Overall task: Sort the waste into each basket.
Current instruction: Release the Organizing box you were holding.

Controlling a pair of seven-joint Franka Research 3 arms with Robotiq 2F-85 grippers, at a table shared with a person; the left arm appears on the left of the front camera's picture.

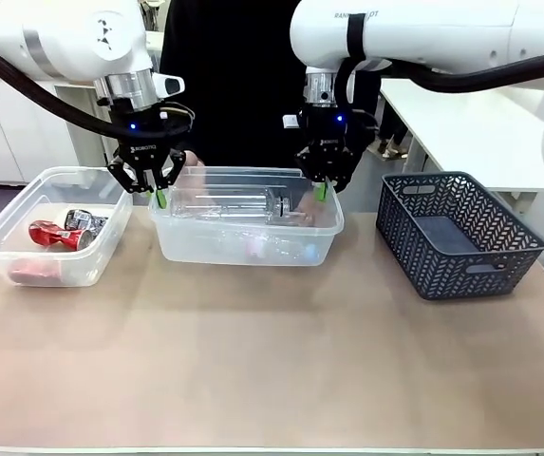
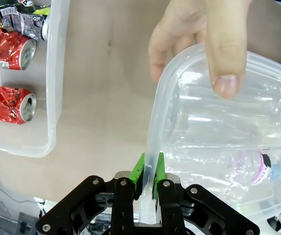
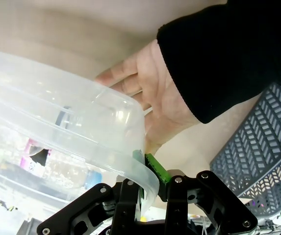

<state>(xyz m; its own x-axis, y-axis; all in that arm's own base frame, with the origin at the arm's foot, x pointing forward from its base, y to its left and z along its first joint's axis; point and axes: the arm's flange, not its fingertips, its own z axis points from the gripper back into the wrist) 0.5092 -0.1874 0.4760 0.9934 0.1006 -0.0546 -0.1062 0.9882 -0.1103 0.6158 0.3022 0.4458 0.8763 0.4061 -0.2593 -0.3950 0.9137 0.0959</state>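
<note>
Left hand (image 2: 148, 171): clamped tight on the rim of the middle tub (image 1: 196, 249), at that tub's left end.
Right hand (image 3: 149, 171): clamped tight on the same tub's rim, at its right end.
Middle tub: between the two robot hands, holding clear bottles (image 1: 238, 203).
Person's hands: one (image 2: 204, 44) grips the rim just beyond the left hand, thumb over the edge; the other (image 3: 152, 98), in a black sleeve (image 3: 228, 54), lies against the tub wall right by the right hand.
Side tub (image 1: 6, 242): on the desk (image 1: 272, 361), outward of the left hand, holding crushed red cans (image 2: 8, 100).
Dark basket (image 1: 457, 233): on the desk, outward of the right hand.
</note>
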